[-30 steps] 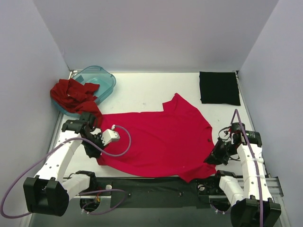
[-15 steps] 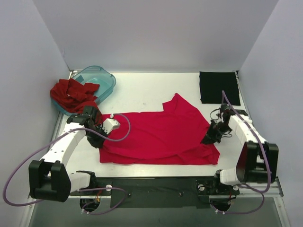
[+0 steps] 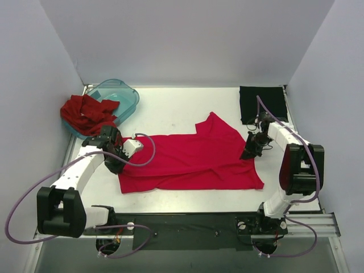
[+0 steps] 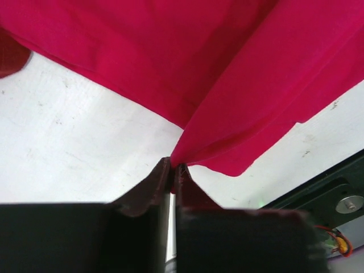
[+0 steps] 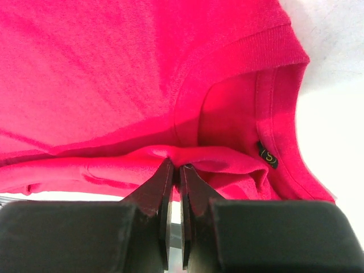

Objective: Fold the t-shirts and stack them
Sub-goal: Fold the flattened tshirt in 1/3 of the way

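Note:
The crimson-pink t-shirt [image 3: 190, 160] lies spread across the table's middle, its near half folded back over itself. My left gripper [image 3: 118, 161] is shut on the shirt's left edge [image 4: 227, 114]. My right gripper [image 3: 248, 152] is shut on the shirt's right edge by the collar [image 5: 227, 114], where a small black label shows. The darker brick-red t-shirt [image 3: 86, 112] lies crumpled at the far left, partly over the tub. The black t-shirt [image 3: 263, 105] lies folded flat at the far right.
A translucent teal plastic tub [image 3: 122, 98] stands at the far left corner. White walls close in the table on three sides. A black rail [image 3: 187, 224] runs along the near edge between the arm bases.
Both grippers have carried the crimson-pink shirt's near edge away from me, folding the near part back to about the middle. The shirt now shows as a narrower band.

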Controlling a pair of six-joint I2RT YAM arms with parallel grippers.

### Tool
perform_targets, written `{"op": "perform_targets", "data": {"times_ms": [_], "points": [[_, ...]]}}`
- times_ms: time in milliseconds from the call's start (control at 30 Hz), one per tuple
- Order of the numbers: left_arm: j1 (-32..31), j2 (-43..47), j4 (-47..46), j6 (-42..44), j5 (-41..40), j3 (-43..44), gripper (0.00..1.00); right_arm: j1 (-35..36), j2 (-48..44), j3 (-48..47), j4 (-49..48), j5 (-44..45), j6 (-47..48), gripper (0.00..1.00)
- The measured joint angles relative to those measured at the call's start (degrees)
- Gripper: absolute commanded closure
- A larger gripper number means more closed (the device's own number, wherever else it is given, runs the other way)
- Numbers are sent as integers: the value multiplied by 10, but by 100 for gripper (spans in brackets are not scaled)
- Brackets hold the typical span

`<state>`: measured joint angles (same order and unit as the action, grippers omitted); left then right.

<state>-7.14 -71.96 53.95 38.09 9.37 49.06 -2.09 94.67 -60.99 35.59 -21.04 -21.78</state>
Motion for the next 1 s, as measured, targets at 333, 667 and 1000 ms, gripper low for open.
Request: {"op": "perform_targets", "data": {"times_ms": [333,667,1000], "points": [[0,-75,-47,-23,-23,36,43,3,57,-35,-2,23,9,62],[-109,5,16,33,33,65,47,-38,-69,-7,27,136,-45,50],[-165,63,9,96,-5,-107,39,-83,-247,232,29,143,-163,48]]}}
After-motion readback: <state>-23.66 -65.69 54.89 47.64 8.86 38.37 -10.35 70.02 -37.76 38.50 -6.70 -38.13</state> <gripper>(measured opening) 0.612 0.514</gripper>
